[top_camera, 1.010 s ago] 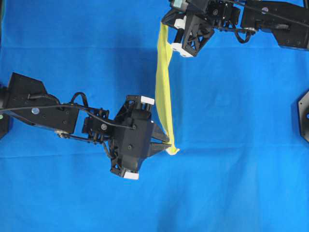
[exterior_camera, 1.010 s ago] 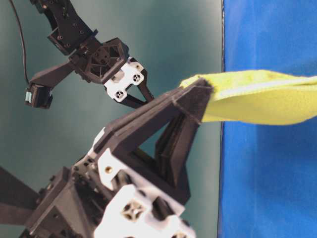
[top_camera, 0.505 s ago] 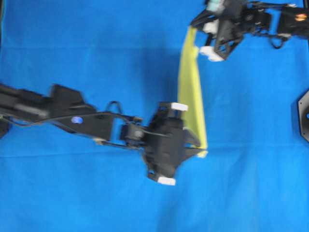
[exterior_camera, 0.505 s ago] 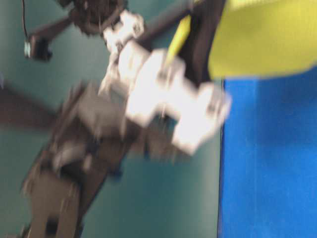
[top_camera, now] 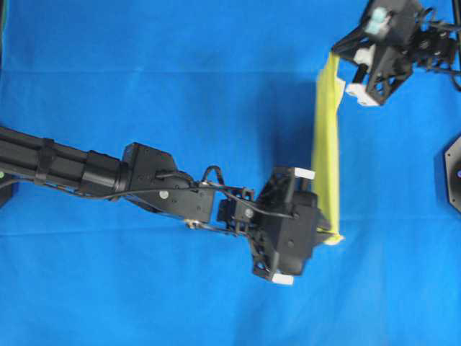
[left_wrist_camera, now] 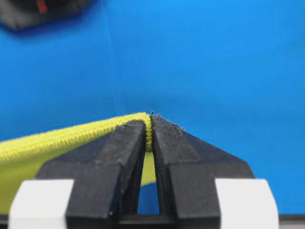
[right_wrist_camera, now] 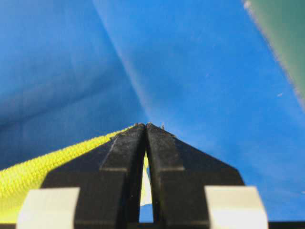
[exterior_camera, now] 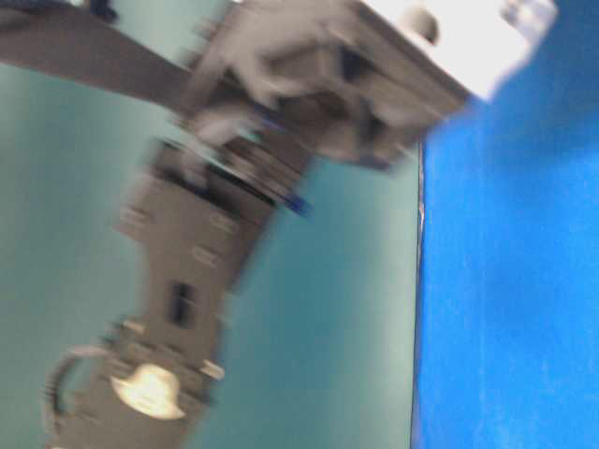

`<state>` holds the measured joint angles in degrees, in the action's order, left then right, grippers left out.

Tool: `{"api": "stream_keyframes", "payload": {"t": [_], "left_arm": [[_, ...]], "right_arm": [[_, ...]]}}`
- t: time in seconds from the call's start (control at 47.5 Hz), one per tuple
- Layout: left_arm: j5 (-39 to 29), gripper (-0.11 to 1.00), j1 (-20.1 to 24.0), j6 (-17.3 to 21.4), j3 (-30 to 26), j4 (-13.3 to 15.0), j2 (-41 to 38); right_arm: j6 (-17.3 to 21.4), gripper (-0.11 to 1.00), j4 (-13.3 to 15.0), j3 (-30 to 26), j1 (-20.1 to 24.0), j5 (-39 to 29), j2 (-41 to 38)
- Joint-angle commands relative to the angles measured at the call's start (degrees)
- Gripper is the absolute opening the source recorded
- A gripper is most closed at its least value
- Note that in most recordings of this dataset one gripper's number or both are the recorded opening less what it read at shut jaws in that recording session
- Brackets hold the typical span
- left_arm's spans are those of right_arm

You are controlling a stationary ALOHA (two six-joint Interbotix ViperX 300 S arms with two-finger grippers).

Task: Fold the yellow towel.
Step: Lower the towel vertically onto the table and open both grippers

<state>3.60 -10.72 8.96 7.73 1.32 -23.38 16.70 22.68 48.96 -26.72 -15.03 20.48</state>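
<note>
Towel (top_camera: pixel 326 155): yellow-green, paler stitched hem. Cloth (top_camera: pixel 180 79) beneath the towel: plain blue. Arms: black, white fittings.

Black arms (top_camera: pixel 144 176), white-tipped tools (top_camera: pixel 328 236)

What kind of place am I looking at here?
Probably a robotics lab bench: a table draped in a blue cloth, with a left gripper and right gripper stretching a yellow towel between them.
</note>
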Motion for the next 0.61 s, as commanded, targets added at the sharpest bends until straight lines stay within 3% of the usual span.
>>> {"api": "stream_keyframes", "payload": {"t": [0.0,0.231,0.379,0.589], "left_arm": [[0.2,0.05,-0.9,-0.7,2.0,0.0,2.8],[0.7,0.05,-1.3,-4.7,11.8,0.2,6.7],[1.2,0.05,-1.3,-7.9,16.9,0.2,8.5],[3.7,0.05,-1.3,-8.5,20.4,0.2,9.9]], "right_arm": [[0.1,0.02,0.3,-2.7,-1.1,4.1,-4.3],[0.1,0.02,0.0,-9.2,0.5,11.4,-15.4],[0.1,0.02,0.0,-13.1,1.5,11.7,-19.7],[0.1,0.02,0.0,-15.3,2.6,12.0,-22.0]]}}
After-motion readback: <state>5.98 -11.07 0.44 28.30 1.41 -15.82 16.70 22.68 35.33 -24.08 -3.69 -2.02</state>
